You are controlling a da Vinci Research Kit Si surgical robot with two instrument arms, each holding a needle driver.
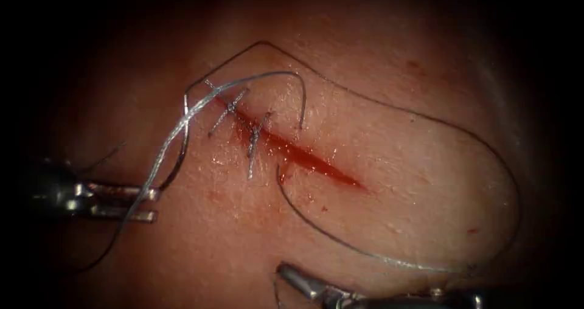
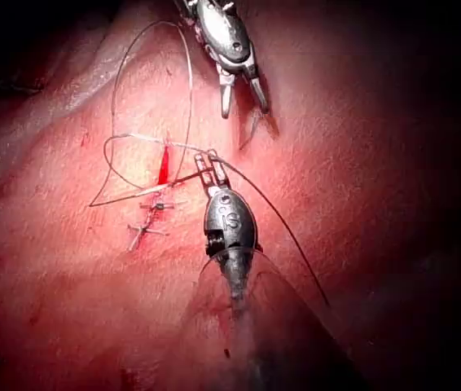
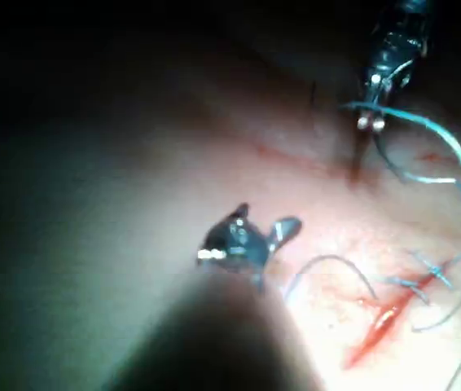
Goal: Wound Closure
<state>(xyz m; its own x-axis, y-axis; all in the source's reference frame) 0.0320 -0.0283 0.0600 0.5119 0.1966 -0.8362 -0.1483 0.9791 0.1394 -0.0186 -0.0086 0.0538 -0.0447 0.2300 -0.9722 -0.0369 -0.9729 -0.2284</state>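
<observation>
Endoscope view: the left gripper [image 1: 156,204] lies at the left edge of the tissue [image 1: 413,145], well left of the cut [image 1: 316,162], its jaws apart. A pale thread [image 1: 201,104] runs across them without being clamped, arches over the cut's upper end and enters the tissue just right of it. A dark curve [image 1: 183,140] beside that thread, left of the cut, looks like the needle. It is held up off the surface, not in the tissue, with one end gripped by the left gripper. Two knotted stitches [image 1: 231,108] cross the upper cut, and red fluid [image 1: 286,148] fills the rest. The right gripper [image 1: 298,278] sits at the tissue's lower edge.

Left wrist view: the left gripper [image 2: 206,165] is slightly parted with thread [image 2: 247,175] passing its tips. The right gripper [image 2: 244,104] is spread wide and holds nothing.

Right wrist view: the right gripper [image 3: 265,224] gapes empty above the tissue, and thread [image 3: 458,163] trails from the left gripper [image 3: 370,122]
</observation>
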